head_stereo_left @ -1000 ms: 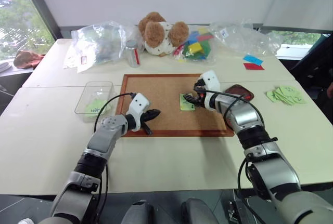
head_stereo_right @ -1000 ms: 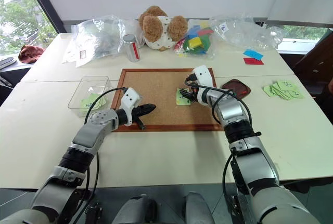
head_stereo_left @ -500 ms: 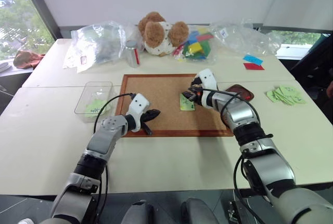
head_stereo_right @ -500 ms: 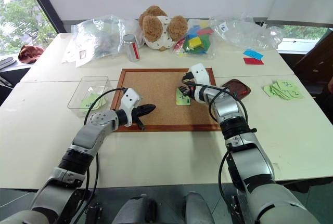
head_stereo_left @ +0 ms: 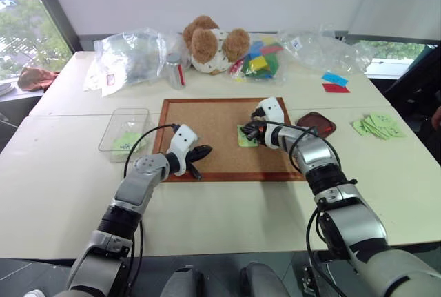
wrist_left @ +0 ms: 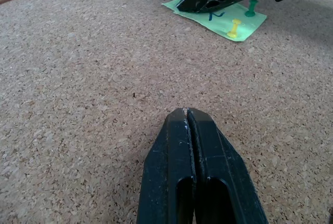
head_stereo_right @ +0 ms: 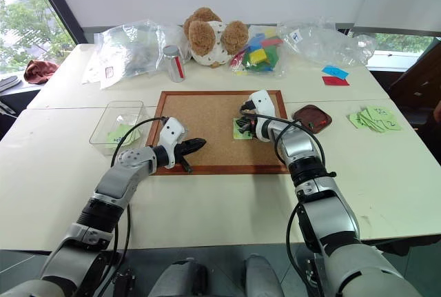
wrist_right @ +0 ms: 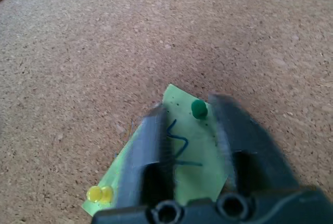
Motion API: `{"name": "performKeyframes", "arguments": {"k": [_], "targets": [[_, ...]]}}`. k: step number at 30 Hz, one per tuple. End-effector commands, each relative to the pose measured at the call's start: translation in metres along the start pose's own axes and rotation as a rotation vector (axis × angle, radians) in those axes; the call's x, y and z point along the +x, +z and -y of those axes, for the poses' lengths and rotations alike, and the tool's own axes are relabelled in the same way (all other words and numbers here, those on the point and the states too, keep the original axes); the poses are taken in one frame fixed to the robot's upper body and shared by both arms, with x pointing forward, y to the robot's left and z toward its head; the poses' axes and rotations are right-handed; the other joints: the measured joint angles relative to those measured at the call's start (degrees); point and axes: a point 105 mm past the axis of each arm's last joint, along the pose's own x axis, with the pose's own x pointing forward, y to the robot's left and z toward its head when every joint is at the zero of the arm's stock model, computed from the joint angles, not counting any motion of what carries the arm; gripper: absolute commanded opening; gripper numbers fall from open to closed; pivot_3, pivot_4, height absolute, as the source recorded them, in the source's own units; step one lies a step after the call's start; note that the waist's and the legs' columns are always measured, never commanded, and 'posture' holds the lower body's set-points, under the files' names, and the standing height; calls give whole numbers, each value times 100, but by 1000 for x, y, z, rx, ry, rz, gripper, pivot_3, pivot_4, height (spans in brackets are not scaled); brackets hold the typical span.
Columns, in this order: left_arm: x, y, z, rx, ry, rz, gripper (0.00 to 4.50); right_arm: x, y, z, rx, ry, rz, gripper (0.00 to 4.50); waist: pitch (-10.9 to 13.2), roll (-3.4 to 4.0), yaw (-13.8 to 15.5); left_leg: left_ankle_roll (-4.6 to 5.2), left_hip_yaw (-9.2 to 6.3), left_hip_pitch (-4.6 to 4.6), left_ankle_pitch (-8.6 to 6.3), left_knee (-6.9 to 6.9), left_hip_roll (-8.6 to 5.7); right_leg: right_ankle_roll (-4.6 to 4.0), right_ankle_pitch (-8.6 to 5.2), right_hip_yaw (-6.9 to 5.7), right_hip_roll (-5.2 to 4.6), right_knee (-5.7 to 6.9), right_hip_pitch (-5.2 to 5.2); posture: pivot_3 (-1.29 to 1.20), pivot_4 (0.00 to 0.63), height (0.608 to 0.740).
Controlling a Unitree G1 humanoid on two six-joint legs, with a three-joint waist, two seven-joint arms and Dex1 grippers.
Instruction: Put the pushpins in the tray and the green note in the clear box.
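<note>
The green note (wrist_right: 182, 151) lies on the corkboard (head_stereo_left: 207, 118), marked with a dark scribble. Pushpins hold it down: a green one (wrist_right: 199, 108) at one corner, yellow ones (wrist_right: 100, 194) at another. My right gripper (wrist_right: 187, 110) is down over the note, and its blurred fingers close in on either side of the green pushpin. My left gripper (wrist_left: 186, 115) is shut and empty, resting over bare cork to the note's left. The dark reddish tray (head_stereo_left: 318, 123) sits just right of the board. The clear box (head_stereo_left: 114, 121) stands left of it with a green slip inside.
A teddy bear (head_stereo_left: 210, 42), a small can (head_stereo_left: 176, 69), clear plastic bags (head_stereo_left: 131, 56) and a bag of coloured blocks (head_stereo_left: 258, 59) line the table's back. A bunch of green slips (head_stereo_left: 377, 126) lies at the right, with blue and red notes (head_stereo_left: 334, 80) behind.
My right gripper's fingers have closed from about half open to a quarter open, still apart on either side of the green pushpin at the note's top. The left arm has not moved.
</note>
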Motion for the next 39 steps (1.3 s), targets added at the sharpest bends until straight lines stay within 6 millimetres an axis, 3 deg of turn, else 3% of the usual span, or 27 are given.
{"name": "performKeyframes", "arguments": {"k": [1,7,15,20,24,28,33,39], "targets": [[-3,-15,2,-11,-2,-51,0,-4,18,4,-14,-10,62,47,0,0,-2,0,0,0,0,0,0,0,0,0,0,0,0,0,150,740],[-2,-21,7,-10,-25,-79,0,-15,30,10,-20,-23,92,47,0,0,5,0,0,-1,0,-2,0,0,0,0,0,0,-2,0,150,740],[0,-35,8,-8,-26,-137,0,-51,67,20,16,-75,194,47,-6,4,21,0,1,-2,0,0,0,0,0,3,-1,0,-1,0,150,740],[2,-36,9,-13,-32,-137,0,-68,72,38,25,-173,207,47,-14,12,21,0,-1,8,0,0,0,0,0,2,-1,0,10,0,150,740],[4,-34,9,-16,-30,-129,0,-95,59,86,58,-371,193,47,-14,12,57,1,-1,8,-1,1,0,0,0,2,-1,-2,14,0,150,740],[6,-33,9,-13,-36,-125,0,-114,26,129,121,-520,120,47,-17,13,55,4,-1,8,-2,0,0,0,0,1,-2,-14,21,0,150,740],[6,-33,9,-12,-37,-123,0,-120,4,146,158,-573,80,47,-23,25,27,8,3,25,-4,-1,0,0,0,4,-2,-13,37,0,150,740],[5,-33,8,-13,-29,-120,0,-112,-18,149,212,-568,44,47,-23,25,32,18,3,39,-8,-1,0,0,0,4,-2,-12,51,0,150,740]]}}
